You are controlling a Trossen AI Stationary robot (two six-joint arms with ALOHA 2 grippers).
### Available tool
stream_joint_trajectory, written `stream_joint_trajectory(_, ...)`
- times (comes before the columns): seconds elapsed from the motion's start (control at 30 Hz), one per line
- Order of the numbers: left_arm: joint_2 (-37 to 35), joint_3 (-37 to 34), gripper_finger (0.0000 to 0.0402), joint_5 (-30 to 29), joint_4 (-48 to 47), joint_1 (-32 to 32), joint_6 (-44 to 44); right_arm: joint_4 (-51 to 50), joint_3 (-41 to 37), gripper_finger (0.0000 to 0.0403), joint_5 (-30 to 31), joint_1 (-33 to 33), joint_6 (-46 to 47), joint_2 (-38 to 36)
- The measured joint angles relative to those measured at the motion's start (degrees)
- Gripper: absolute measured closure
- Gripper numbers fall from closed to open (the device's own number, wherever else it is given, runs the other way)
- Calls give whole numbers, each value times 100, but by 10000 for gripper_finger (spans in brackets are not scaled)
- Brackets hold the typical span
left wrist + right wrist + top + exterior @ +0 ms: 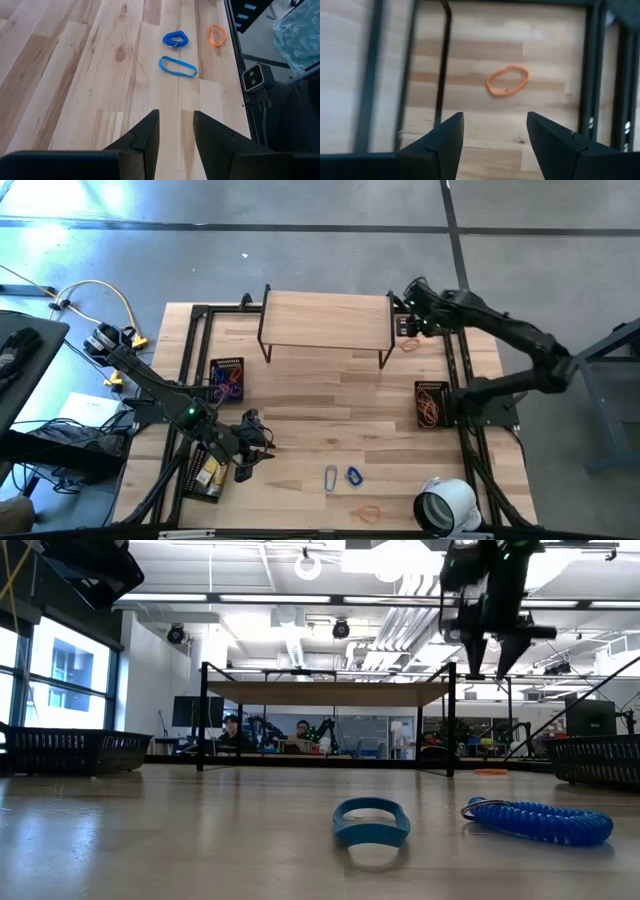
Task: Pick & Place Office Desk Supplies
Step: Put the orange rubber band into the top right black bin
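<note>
The left gripper (176, 131) hovers over the front-left of the table (330, 415), near the camera side of the wooden shelf (325, 320), its two dark wedge-shaped fingers (145, 135) set a narrow gap apart with nothing between them. Just beyond it on the pale planks lie a flat blue loop (177, 66), smooth and rubbery, and a coiled blue cord (175, 39) bunched into a knot with a small metal ring. An orange band (217, 35), thin and oval, rests beside them at the table's front edge. A large white cup-like container (446, 502) lies at the front-right corner.

Nearer the shelf, a black mesh basket (228, 378) on the left holds purple and blue loops; a second basket (432, 402) on the right holds thin orange bands. A third basket (208, 470) at the front-left carries yellow-and-white packets.

The right gripper (495, 135) hangs above the shelf's right end, its fingers (555, 137) half open and holding nothing. Below it a single orange rubber band (507, 80) lies flat on the wood, just beside the shelf's thin black metal leg (443, 60).
</note>
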Motion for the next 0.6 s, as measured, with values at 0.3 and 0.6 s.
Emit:
stream_joint_trajectory(0.3, 0, 0, 287, 0, -53, 0, 37, 220, 0, 196, -1039, -585, 0, 891)
stream_joint_trajectory(0.6, 0, 0, 287, 0, -53, -1, 41, 238, -2, 196, -983, -694, 470, 1084)
